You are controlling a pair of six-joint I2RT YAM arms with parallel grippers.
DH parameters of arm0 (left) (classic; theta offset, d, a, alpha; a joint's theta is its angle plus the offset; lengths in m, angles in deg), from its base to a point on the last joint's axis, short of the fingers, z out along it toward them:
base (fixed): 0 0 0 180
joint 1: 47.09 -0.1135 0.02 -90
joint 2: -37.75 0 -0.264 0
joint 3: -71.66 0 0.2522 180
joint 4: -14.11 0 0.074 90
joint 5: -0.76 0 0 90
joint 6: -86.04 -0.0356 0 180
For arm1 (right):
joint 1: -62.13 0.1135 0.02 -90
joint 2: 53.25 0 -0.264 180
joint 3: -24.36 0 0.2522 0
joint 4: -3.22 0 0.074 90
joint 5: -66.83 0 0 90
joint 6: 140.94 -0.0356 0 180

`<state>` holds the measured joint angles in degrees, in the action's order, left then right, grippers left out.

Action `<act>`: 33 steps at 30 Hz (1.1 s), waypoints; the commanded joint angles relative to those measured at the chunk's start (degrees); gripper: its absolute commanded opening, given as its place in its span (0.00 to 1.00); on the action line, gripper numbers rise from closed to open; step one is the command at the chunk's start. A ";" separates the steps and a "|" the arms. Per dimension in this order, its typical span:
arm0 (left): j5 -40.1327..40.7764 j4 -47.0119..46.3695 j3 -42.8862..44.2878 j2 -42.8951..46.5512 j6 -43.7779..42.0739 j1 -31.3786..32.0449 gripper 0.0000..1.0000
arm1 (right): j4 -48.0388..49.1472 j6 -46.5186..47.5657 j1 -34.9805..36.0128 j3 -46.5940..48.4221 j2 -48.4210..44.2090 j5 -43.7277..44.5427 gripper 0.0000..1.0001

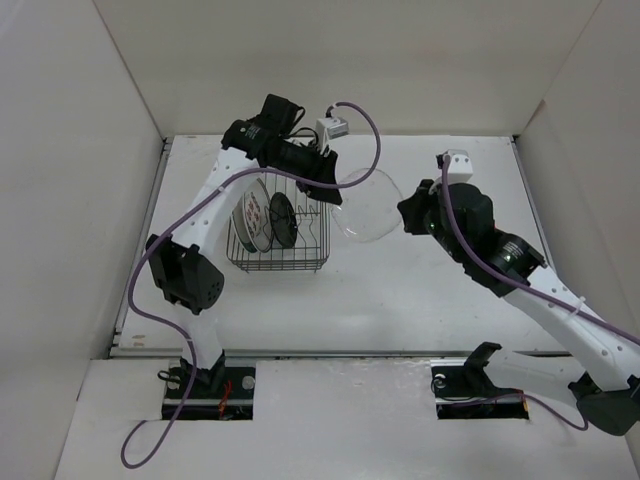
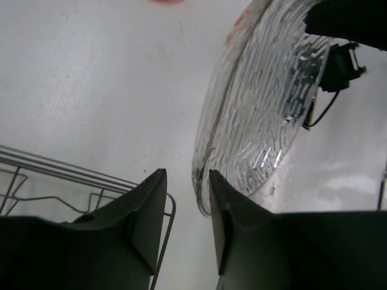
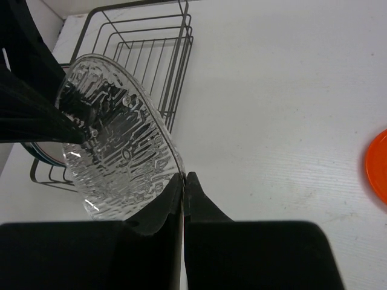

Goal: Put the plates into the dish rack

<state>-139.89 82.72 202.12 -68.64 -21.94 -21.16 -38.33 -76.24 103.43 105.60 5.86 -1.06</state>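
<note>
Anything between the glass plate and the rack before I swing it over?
Only the left gripper stands between the glass plate and the rack, straddling the plate's rack-side rim; nothing else visible. The right gripper pinches the opposite rim.

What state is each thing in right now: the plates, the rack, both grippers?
Clear glass textured plate: held aloft beside the rack, tilted.
Right gripper: shut on its rim.
Left gripper: partly open, straddling the opposite rim.
Dark wire dish rack: on table, white plate and black plate standing inside.
Bright orange round plate: flat on table.
</note>
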 commanded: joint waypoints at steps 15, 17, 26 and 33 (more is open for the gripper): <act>34.93 -16.62 -11.59 18.66 22.35 1.75 0.00 | 5.56 -1.68 -0.43 -2.27 2.67 4.00 1.00; 54.80 -13.57 -10.54 18.67 23.94 2.80 0.00 | 4.94 -1.68 -0.43 -2.27 3.38 4.79 1.00; 86.33 -5.11 -15.80 12.44 32.03 4.56 0.00 | 0.63 -3.35 -0.43 -2.35 4.61 8.92 1.00; 87.04 -3.35 -12.75 7.96 33.36 5.80 0.00 | 0.63 -3.88 -0.96 -4.38 3.55 9.53 1.00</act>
<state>-57.45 78.33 185.69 -62.11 8.93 -16.00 -37.96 -79.32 102.94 101.36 10.78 6.72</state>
